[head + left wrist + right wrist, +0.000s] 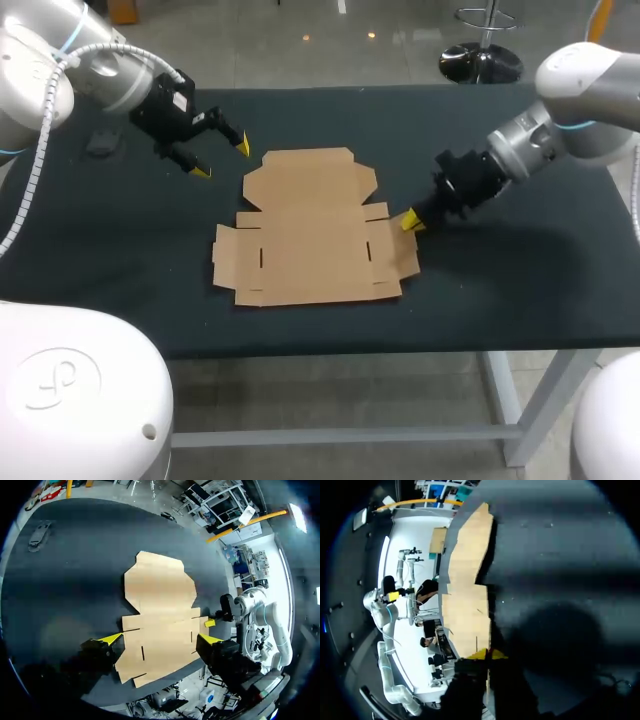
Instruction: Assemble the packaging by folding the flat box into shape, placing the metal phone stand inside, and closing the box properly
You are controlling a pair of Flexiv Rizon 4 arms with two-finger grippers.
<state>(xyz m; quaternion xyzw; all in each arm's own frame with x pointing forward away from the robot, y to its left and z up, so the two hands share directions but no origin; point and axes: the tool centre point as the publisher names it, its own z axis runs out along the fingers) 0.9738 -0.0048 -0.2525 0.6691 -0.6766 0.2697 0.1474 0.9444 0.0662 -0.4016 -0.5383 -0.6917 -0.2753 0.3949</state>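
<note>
Plainly, the flat box [310,230] lies unfolded, left gripper [221,160] wide open off its far-left corner, right gripper [411,222] at its right flap [396,252], likely to raise it; whether it grips, I cannot tell.

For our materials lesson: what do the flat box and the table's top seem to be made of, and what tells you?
Flat box: most likely thin cardboard, matte brown, with cut flaps and slots. Table top: a dark, matte covering, perhaps felt or a rubber mat; it shows no glare, and its texture is too fine to tell.
</note>
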